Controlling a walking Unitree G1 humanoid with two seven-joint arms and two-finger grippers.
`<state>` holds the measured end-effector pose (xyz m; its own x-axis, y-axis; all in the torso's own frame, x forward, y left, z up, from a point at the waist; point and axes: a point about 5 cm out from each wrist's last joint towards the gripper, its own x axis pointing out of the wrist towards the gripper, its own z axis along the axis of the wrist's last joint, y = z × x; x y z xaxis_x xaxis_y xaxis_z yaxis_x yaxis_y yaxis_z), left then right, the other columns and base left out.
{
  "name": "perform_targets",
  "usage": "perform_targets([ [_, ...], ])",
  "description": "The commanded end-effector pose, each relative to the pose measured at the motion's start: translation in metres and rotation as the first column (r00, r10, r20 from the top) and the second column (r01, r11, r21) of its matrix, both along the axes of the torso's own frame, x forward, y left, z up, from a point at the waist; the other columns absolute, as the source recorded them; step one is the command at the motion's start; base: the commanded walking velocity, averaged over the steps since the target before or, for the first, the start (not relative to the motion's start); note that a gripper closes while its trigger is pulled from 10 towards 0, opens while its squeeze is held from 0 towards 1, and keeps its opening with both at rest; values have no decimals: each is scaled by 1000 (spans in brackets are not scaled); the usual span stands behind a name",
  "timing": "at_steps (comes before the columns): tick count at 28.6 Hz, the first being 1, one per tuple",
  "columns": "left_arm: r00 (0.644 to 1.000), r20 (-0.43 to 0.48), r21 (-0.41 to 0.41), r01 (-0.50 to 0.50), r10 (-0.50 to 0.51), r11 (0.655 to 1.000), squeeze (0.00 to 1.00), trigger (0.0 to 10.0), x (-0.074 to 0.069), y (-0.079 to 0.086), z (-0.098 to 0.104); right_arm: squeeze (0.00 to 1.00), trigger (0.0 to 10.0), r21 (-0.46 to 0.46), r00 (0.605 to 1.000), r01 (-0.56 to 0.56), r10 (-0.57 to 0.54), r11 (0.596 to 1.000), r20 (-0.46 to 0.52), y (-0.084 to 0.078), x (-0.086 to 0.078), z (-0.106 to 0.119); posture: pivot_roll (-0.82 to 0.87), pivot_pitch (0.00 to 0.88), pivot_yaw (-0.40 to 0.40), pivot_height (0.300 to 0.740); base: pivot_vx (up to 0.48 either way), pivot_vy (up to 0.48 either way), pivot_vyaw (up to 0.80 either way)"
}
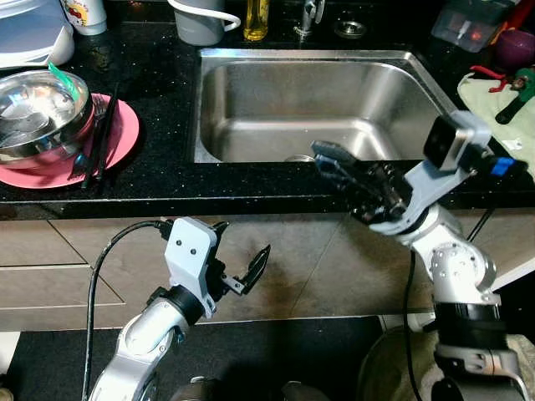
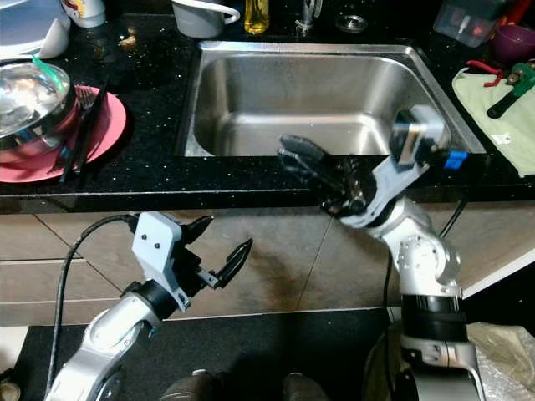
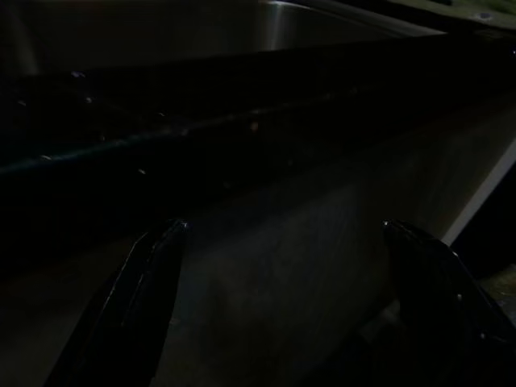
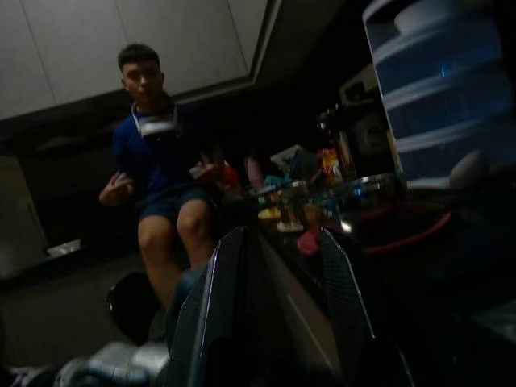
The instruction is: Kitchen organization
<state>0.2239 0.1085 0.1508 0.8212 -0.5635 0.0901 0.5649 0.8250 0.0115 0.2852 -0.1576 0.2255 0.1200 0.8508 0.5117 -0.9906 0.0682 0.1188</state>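
Chopsticks (image 1: 99, 140) lie across the pink plate (image 1: 125, 134), long axis 12-to-6, on the worktop (image 1: 159, 92). Left gripper (image 1: 242, 263) spread; right gripper (image 1: 334, 167) pressed nearly together.

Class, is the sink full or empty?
Empty: the sink shows bare steel down to its drain, with no water or dishes visible.
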Motion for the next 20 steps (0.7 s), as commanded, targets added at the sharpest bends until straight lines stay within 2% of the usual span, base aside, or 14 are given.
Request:
perform_targets([
  [1,1000,4,9,14,-14,1000,0,10000,-3,0,3,0,10000,-20,1000,-24,23,1000,-3,-2,-4,-1,63,92,-66,740,0,0,0],
  [5,999,24,0,27,-27,1000,0,10000,-2,-1,10,0,10000,-24,999,37,-37,999,-13,-5,1,0,62,95,-64,740,0,0,0],
  [6,999,24,0,28,-28,1000,0,10000,-1,0,10,0,10000,-26,996,85,-85,996,-17,-2,5,3,58,97,-62,740,0,0,0],
  [10,999,20,1,31,-31,1000,0,10000,-1,-2,9,0,10000,-1,990,140,-140,990,-28,1,12,6,56,97,-60,740,0,0,0],
  [11,999,14,3,38,-38,999,0,10000,0,-4,7,0,10000,43,983,172,-169,984,-68,1,19,8,55,97,-58,740,0,0,775],
  [20,997,27,-8,66,-66,998,0,10000,4,-13,11,0,10000,45,977,208,-204,977,-65,5,24,10,52,97,-66,740,0,0,769],
])
